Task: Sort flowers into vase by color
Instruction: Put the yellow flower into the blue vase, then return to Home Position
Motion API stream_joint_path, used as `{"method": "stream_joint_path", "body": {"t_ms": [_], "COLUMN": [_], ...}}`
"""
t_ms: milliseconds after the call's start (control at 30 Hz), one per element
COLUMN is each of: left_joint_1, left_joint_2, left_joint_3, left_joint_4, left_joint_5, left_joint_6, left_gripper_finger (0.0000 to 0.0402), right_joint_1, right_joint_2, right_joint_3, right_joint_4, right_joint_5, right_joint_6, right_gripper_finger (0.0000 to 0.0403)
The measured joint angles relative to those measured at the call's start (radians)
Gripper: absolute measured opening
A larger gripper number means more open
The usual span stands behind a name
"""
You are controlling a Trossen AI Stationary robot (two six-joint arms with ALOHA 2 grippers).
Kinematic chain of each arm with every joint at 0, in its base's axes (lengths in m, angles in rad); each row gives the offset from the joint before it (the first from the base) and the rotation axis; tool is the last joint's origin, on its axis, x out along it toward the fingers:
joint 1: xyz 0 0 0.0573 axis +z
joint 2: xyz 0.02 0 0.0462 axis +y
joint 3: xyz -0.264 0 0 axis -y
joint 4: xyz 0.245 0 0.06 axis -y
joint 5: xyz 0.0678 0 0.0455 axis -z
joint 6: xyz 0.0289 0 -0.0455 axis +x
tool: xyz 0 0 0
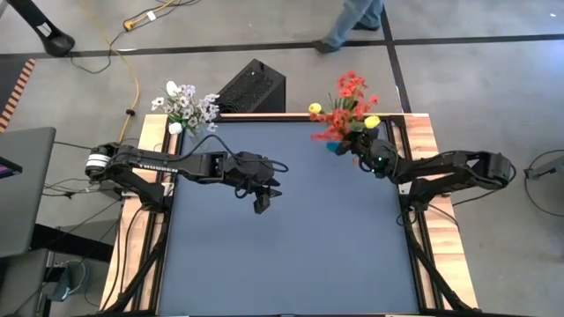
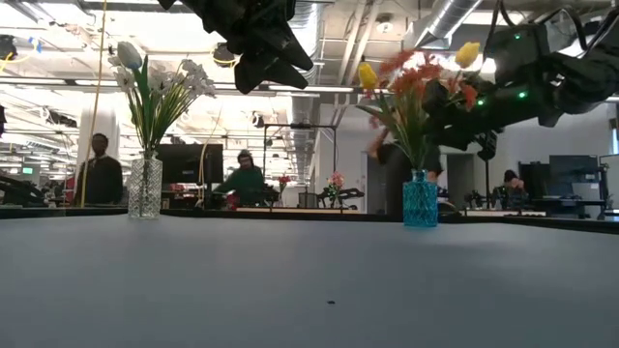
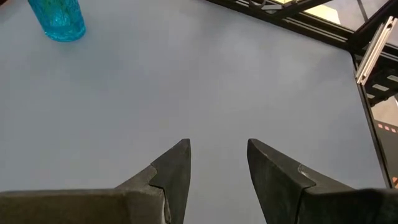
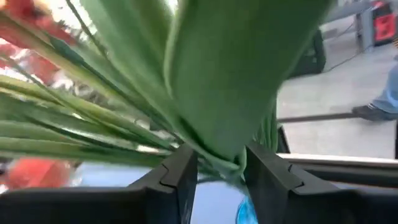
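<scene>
Right end effector (image 4: 217, 163): opening around green flower stems (image 4: 205, 93) directly above the blue vase (image 2: 420, 200) at the bench's (image 1: 291, 255) far right corner.
Left end effector (image 3: 217, 163): parted, empty, hanging mid-bench.
White flowers (image 1: 189, 106): in the clear vase (image 2: 144, 188), far left.
Advice: avoid tipping the vase.

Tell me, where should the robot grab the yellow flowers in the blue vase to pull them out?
Probably low on the green stems, just above the blue vase, coming in from the side. The stems are thin and bunch together there, while the yellow blooms on top look soft. The right end effector is already around that leafy bunch. The left end effector hangs open over the table.
</scene>
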State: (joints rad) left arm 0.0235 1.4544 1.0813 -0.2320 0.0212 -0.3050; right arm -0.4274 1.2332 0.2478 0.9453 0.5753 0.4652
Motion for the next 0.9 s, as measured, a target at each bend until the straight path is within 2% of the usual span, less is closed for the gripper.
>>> {"method": "stream_joint_path", "body": {"t_ms": [333,567,900], "left_joint_1": [0.0,0.0,0.0], "left_joint_2": [0.0,0.0,0.0], "left_joint_3": [0.0,0.0,0.0], "left_joint_4": [-0.002,-0.002,-0.002], "left_joint_5": [0.009,0.009,0.009], "left_joint_6": [0.0,0.0,-0.003], "left_gripper_finger": [0.0146,0.0146,0.0146], "right_joint_1": [-0.031,-0.054,-0.075], "right_joint_2": [-0.189,-0.338,-0.518], "right_joint_3": [0.0,0.0,0.001], "right_joint_4": [-0.364,-0.479,-0.634], "right_joint_5": [-0.115,-0.185,-0.459], "right_joint_6": [0.012,0.012,0.001], "right_gripper_finger": [0.0157,0.0157,0.0157]}}
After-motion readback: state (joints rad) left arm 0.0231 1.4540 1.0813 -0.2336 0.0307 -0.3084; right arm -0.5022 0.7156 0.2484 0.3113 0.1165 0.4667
